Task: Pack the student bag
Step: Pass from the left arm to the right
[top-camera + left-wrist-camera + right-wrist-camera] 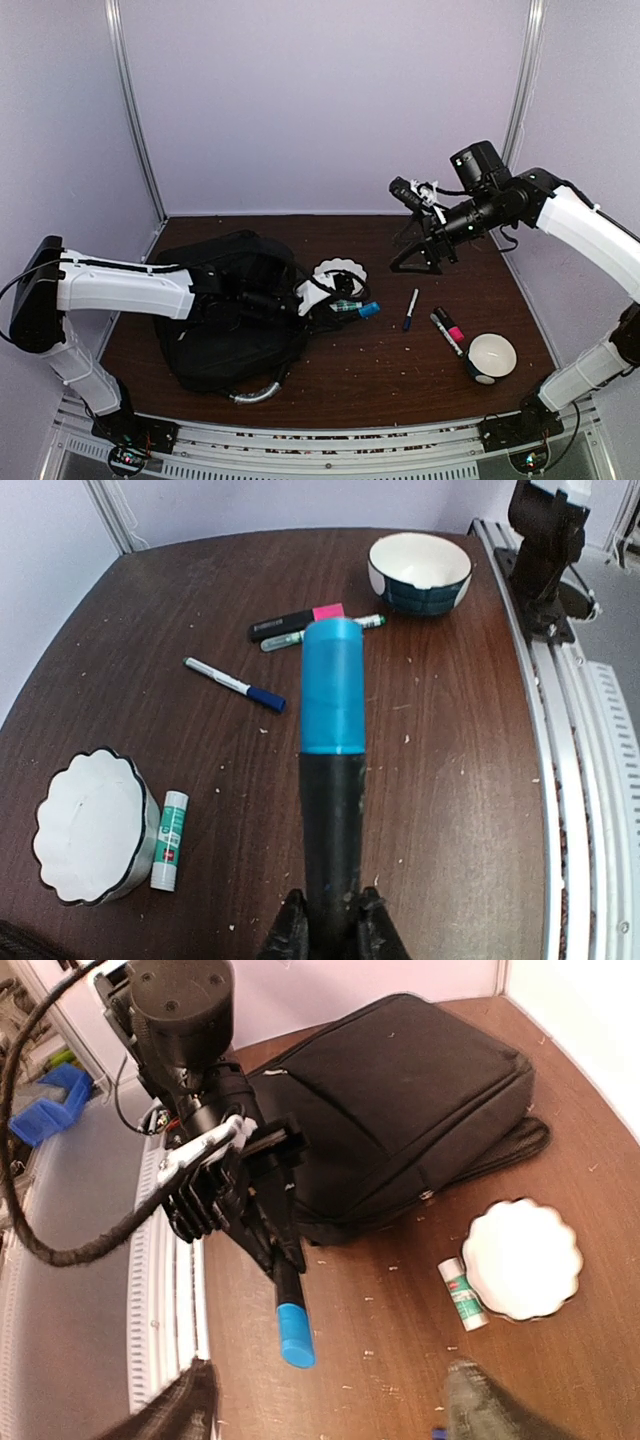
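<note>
While the left claw point(328, 925) grips one marker point(332, 700), two bowls point(421, 572) point(88, 825) stand.

Marker point(333, 710) in left gripper point(333, 925), dish point(85, 825) beside glue stick point(170, 827) (to its left), pens point(235, 683), bowl point(425, 592) ahead, backpack point(230, 330) behind.

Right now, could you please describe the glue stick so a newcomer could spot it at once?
Find the large black fabric backpack; just beside it sits a white scalloped-rim dish. Lying flat right beside that dish is the small white glue stick with a green label, stubbier than the slim blue-capped pen farther off.
</note>
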You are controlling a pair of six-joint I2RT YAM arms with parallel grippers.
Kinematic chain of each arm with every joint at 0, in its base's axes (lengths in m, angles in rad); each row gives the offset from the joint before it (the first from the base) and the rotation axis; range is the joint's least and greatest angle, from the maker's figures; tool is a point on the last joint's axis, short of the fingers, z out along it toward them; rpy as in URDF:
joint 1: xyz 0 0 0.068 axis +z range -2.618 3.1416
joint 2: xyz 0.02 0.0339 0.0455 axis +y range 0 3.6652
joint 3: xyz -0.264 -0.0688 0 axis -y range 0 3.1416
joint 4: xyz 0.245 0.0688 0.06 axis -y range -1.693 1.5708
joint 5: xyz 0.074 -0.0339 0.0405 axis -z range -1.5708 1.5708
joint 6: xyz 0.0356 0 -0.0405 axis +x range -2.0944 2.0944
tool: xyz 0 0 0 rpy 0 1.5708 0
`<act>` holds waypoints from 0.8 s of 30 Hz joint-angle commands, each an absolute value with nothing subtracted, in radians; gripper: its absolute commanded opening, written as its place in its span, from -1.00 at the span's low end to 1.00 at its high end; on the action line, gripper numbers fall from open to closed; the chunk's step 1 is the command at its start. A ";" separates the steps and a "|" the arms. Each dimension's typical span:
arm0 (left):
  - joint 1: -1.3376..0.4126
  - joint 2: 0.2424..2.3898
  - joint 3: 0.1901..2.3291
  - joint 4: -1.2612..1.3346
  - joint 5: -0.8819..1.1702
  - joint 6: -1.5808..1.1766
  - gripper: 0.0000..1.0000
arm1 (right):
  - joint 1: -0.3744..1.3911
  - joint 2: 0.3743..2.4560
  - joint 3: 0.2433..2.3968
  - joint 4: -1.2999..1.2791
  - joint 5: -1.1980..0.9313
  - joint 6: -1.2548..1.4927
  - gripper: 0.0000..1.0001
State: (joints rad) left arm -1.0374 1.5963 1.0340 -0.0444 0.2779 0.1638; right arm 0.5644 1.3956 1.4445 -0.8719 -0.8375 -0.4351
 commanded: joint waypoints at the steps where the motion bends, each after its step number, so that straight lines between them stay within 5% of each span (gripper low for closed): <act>1: -0.991 1.557 1.024 0.106 0.401 0.053 -0.93 | 0.595 1.469 1.444 -0.938 -0.912 -0.508 0.40; 18: -0.990 1.555 1.034 0.130 0.437 0.038 -0.92 | 0.704 1.521 1.401 -0.871 -0.793 -0.506 0.03; 24: -0.989 1.552 1.036 0.122 0.456 0.034 -0.92 | 0.710 1.530 1.400 -0.885 -0.790 -0.525 -0.38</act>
State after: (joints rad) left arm -0.9897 1.5818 1.0264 0.0731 0.4244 0.0471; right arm 0.7013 1.5261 1.4124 -0.8848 -0.8047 -0.5091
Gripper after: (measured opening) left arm 0.127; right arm 0.370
